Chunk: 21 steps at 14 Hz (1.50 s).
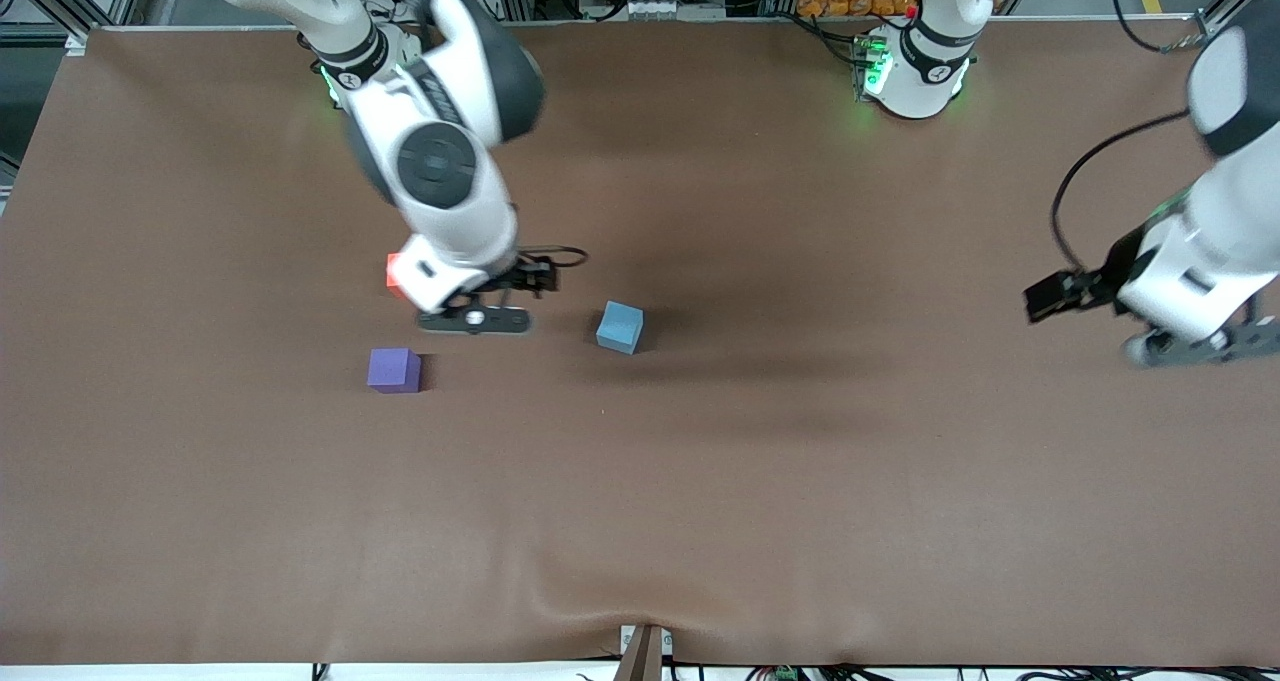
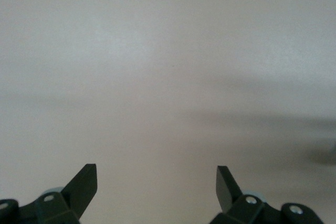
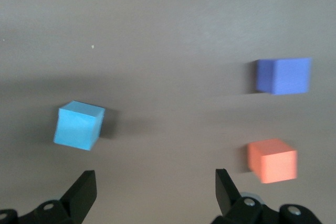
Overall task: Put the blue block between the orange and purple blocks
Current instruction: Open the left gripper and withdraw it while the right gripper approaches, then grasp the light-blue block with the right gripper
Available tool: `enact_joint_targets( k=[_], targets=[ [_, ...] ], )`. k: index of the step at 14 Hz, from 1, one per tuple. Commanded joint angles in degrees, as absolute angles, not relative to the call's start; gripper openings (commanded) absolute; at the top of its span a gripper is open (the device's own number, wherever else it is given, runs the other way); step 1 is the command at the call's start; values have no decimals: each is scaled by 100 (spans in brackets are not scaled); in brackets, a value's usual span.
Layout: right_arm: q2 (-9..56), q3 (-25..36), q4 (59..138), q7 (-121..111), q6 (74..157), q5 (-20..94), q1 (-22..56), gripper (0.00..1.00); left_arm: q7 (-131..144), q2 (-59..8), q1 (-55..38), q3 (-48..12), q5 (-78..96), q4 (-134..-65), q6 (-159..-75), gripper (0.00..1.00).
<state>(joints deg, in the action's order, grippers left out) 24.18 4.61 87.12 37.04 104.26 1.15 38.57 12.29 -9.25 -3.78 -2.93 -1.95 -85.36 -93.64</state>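
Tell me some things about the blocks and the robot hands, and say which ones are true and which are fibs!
1. The blue block sits on the table, held by nobody. True.
2. The right gripper is squeezed shut. False: its fingers are open and hold nothing.
3. The purple block is stacked on the orange block. False: they lie apart on the table.
4. The left gripper is open over bare table. True.
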Motion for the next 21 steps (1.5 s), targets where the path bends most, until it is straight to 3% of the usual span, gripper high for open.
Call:
enact_joint_targets(
  k=[1,6,17,18,19,20,21],
  targets=[
    [2890,519,8622,4541,10861,123,4209,100,1204,6,-273,-396,-194,-9411,-9422,100],
    [3910,527,8569,6072,12154,79,4763,100,1030,536,-264,-404,16,-9738,-9369,100],
    [4403,527,8552,6100,12762,-9,4921,100,853,562,-264,-396,88,-9686,-9325,100],
    [4447,536,8552,6108,12840,-9,4939,64,853,580,-264,-387,88,-9677,-9316,100],
    [4482,536,8543,6117,12963,-9,4939,38,853,580,-264,-387,88,-9625,-9325,100],
    [4482,536,8543,6117,12999,0,4922,26,835,571,-264,-387,79,-9554,-9325,100],
    [4465,536,8534,6100,12999,9,4896,25,757,563,-264,-387,79,-9528,-9325,100]
  ],
)
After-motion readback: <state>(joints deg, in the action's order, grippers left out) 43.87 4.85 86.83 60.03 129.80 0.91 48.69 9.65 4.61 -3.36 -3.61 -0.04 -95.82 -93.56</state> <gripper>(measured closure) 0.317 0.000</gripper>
